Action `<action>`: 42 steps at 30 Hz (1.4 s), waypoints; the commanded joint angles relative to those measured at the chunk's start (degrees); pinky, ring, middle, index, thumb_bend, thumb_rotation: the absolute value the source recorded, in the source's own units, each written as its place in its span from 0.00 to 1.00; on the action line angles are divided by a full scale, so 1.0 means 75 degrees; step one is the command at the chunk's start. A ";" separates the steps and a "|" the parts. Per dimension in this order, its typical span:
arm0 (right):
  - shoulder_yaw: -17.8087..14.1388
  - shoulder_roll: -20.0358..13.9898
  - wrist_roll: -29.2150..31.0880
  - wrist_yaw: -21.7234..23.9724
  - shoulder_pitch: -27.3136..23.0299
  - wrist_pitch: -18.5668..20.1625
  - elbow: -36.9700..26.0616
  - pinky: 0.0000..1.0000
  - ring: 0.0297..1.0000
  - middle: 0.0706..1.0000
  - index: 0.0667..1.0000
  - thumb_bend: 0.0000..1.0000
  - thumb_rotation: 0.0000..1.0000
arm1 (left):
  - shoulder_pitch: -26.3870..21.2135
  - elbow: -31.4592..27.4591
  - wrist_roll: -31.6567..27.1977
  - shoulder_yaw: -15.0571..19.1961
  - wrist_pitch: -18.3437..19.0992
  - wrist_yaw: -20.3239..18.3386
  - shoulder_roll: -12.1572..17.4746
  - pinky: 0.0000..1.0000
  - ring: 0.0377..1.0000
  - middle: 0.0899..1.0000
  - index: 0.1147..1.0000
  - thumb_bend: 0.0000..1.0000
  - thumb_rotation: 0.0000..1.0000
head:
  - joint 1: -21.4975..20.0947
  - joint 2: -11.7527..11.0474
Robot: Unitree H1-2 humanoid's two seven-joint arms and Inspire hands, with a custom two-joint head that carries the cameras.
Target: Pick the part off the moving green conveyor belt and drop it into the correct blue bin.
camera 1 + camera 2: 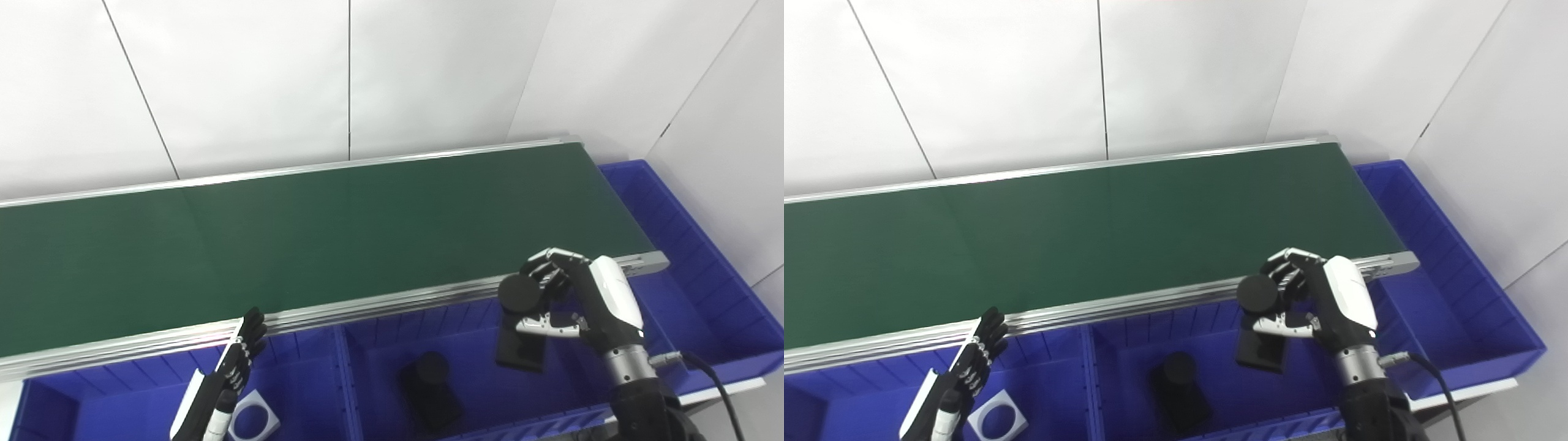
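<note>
Over the middle blue bin (367, 343), just past the near rail of the green conveyor belt (306, 239), the right hand (569, 300) held a black part (520, 318), its fingers curled around the round cap and the thumb braced under it, with the flat black base hanging down toward the bin floor. A second black part (429, 386) of the same look, round top on a flat base, already lay in that compartment, which suggested this was the correct place. To finish well, the hand probably needed only to lower a little, stay clear of the bin's ribbed walls and of the part below, and then spread its fingers together so the piece fell flat rather than tipping onto its neighbour. The left hand (236, 367) waited over the left bin (122, 398), fingers straight and apart, holding nothing, above a white square part with a round hole (254, 422). The belt itself carried no other piece in view. No brand, label or writing could be read anywhere.
</note>
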 commanded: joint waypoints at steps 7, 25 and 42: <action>0.0216 -0.0249 -0.0402 0.0077 -0.0188 0.0435 0.0092 0.27 0.32 0.36 0.49 0.52 0.00 | -0.0118 -0.0258 0.0028 0.0069 -0.0268 -0.0117 -0.0081 0.95 0.98 1.00 1.00 0.77 1.00 | 0.0000 0.0006; 0.0813 -0.0769 -0.1152 -0.0116 -0.0342 0.0528 0.1198 0.27 0.32 0.37 0.49 0.52 0.00 | -0.0045 -0.0259 0.0075 -0.0018 -0.0268 -0.0220 -0.0235 0.97 0.98 1.00 1.00 0.77 1.00 | 0.0284 0.0046; 0.1155 -0.0577 -0.1274 -0.0858 -0.0399 0.0547 0.2212 0.33 0.39 0.39 0.50 0.52 0.00 | -0.0053 -0.0448 0.0104 -0.0105 -0.0267 -0.0270 -0.0259 0.97 0.99 1.00 0.99 0.78 1.00 | 0.0639 0.0123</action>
